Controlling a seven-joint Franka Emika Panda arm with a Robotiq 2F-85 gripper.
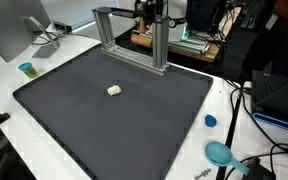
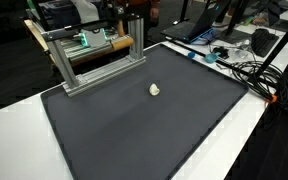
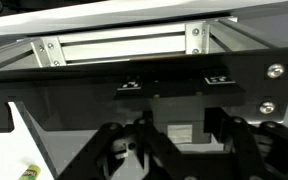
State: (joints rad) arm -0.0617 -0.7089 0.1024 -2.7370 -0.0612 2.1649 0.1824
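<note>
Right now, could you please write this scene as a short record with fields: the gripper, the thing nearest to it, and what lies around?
position: gripper close to the top of the metal frame
jaws: part open
contact: unclear whether it touches the frame
surface: dark mat on a white table
on the mat: one small whitish lump, apart from the frame
beside the mat: small blue cup, blue cap

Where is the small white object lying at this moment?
In both exterior views the small white object lies near the middle of the dark mat, alone, a little in front of the metal frame at the mat's far edge.
</note>
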